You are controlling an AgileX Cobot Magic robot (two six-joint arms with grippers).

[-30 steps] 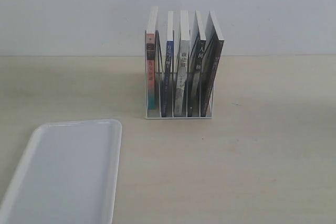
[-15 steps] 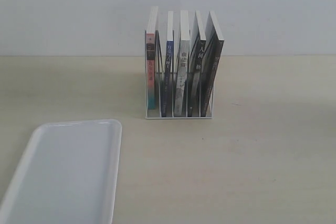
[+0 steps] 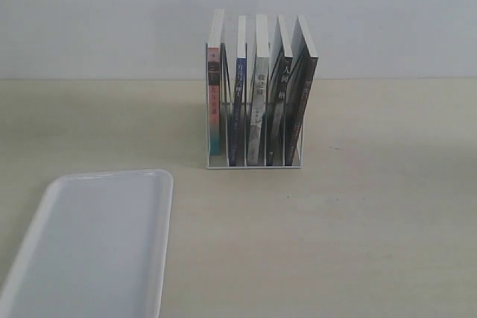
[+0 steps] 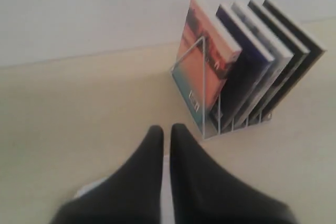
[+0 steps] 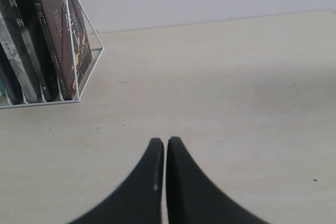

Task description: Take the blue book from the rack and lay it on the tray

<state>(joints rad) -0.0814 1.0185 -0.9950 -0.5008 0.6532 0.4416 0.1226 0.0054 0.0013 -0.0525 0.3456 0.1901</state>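
No movement; blue book (image 3: 237, 109) still in rack (image 3: 253, 165)

Exterior view: a camera in front of the table (image 3: 373, 221), slightly above its surface, faces the rack (image 3: 253, 164) head-on at middle distance. The books (image 3: 257, 94) stand spine-on to the lens, the wall (image 3: 112, 20) is behind, and the tray (image 3: 97, 258) is cut off at lower left. Left wrist view: looks down past the left gripper (image 4: 166, 131) toward the rack's end holding the pink book (image 4: 207, 61). Right wrist view: looks down past the right gripper (image 5: 165, 141), catching only the rack's end with the dark books (image 5: 52, 30). All three views share the rack.
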